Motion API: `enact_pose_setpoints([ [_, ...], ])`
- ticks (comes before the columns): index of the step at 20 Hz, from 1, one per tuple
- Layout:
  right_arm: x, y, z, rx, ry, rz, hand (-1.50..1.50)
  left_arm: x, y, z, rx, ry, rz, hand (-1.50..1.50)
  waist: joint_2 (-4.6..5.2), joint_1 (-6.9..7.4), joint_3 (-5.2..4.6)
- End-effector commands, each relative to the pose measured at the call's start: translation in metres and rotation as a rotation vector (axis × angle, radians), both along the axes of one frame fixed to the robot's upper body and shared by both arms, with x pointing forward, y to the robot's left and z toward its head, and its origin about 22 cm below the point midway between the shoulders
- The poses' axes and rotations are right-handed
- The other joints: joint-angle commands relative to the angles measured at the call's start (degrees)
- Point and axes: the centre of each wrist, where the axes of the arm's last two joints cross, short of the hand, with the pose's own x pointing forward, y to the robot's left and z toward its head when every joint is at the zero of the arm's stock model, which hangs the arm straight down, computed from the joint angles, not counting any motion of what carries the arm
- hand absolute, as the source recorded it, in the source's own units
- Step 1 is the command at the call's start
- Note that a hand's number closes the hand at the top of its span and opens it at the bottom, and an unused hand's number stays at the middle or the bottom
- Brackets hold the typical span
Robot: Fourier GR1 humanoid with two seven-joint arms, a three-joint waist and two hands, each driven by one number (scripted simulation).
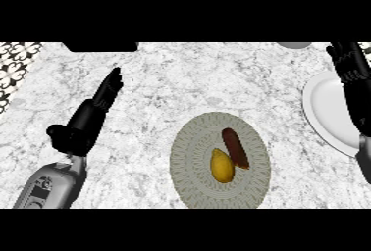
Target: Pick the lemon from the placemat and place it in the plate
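A yellow lemon (222, 165) lies on a round grey woven placemat (196, 176) in the middle of the marble counter. Beside it on the mat rests a dark brown oblong item (235, 148). A white plate (326, 110) sits at the right edge, partly hidden. My right hand (354, 73) hangs over the plate with fingers straight, holding nothing, well right of the lemon. Far left of the placemat, my left hand (91, 115) is held with fingers straight and pointing up the view; it holds nothing.
A black object (100, 46) shows at the top edge left of centre. A grey round thing (293, 44) peeks in at the top right. A patterned black-and-white surface (14, 63) borders the counter's left side.
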Motion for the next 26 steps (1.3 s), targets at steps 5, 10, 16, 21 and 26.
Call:
enact_pose_setpoints([
  [5,-0.001,0.070,-0.058,0.187,0.204,0.586,1.50,0.003,0.040,-0.023,0.013,0.142,0.174,0.00,0.34,4.81,-1.24],
  [10,-0.002,0.031,-0.105,0.184,0.047,0.338,-1.50,-0.001,0.045,-0.039,-0.044,0.251,0.233,0.00,0.05,1.90,-1.09],
  [16,-0.014,0.005,-0.172,0.036,0.111,0.684,-1.50,-0.004,0.065,-0.049,-0.053,0.263,0.268,0.00,-0.75,1.36,-1.37],
  [21,0.014,0.016,-0.165,-0.175,0.102,0.729,-1.50,-0.001,0.072,-0.051,-0.039,0.292,0.270,0.00,-1.26,0.37,-1.48],
  [26,0.021,0.025,-0.155,-0.300,0.118,0.722,-1.50,0.007,0.082,-0.048,-0.043,0.284,0.298,0.00,-1.40,-0.19,-1.51],
])
